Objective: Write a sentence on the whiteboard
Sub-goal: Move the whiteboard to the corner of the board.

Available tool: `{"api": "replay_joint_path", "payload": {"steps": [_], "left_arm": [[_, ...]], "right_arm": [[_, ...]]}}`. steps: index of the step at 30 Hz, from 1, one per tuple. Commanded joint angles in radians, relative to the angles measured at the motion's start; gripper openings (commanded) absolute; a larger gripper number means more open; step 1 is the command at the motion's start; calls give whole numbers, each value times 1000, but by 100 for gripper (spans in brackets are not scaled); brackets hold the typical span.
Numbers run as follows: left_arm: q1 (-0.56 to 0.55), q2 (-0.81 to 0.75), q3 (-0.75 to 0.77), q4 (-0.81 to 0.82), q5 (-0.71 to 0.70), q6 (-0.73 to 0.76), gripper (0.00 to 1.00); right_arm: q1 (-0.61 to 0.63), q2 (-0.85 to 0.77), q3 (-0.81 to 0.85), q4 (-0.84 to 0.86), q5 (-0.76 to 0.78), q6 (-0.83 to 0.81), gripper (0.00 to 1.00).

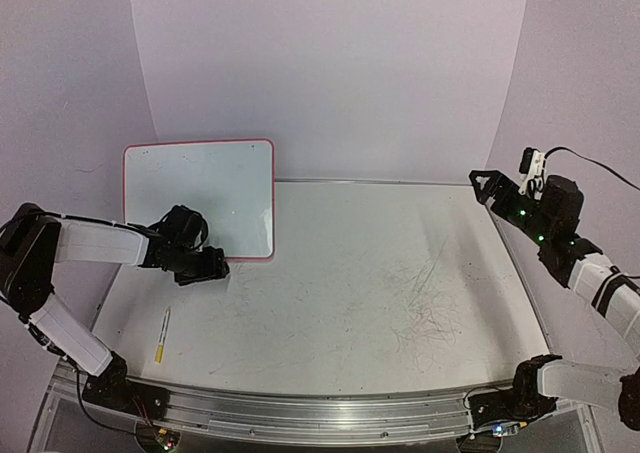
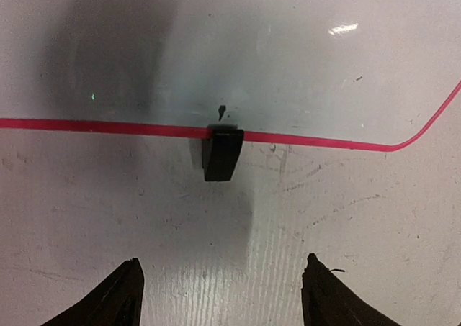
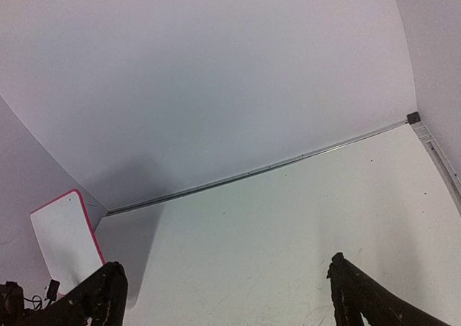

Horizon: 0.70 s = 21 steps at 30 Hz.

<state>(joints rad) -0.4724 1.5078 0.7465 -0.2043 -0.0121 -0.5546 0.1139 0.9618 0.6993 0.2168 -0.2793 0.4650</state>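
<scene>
The whiteboard (image 1: 200, 198) is stood on edge at the far left of the table (image 1: 380, 273). The left gripper (image 2: 223, 297) is positioned low before the board's black clip foot (image 2: 222, 153), jaws parted and empty. The right gripper (image 3: 227, 297) is held high at the right, jaws spread wide, nothing gripped.

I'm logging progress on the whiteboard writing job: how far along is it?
Done: the whiteboard stands upright at the back left of the table, with no readable writing on it. In hand: nothing; the left hand is open before the board's black clip foot, the right hand open and empty. What looks like a marker lies on the table, near left. Left: picking it up and writing the sentence.
</scene>
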Motion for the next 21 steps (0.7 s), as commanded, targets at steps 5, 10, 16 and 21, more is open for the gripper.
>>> {"api": "replay_joint_path", "payload": {"steps": [5,10,16,21], "left_arm": [[-23,121,124,-13,-137,111,56],[-25,200,186,-9,-141,145,48],[-25,253,225,-10,-181,178,44],[-27,272,242,-11,-198,181,36]], "right_arm": [[1,-27,1,30,-21,1,98],[1,-37,7,27,-17,-3,98],[1,-65,-6,14,-5,-9,98],[1,-73,-4,3,-5,-8,98]]}}
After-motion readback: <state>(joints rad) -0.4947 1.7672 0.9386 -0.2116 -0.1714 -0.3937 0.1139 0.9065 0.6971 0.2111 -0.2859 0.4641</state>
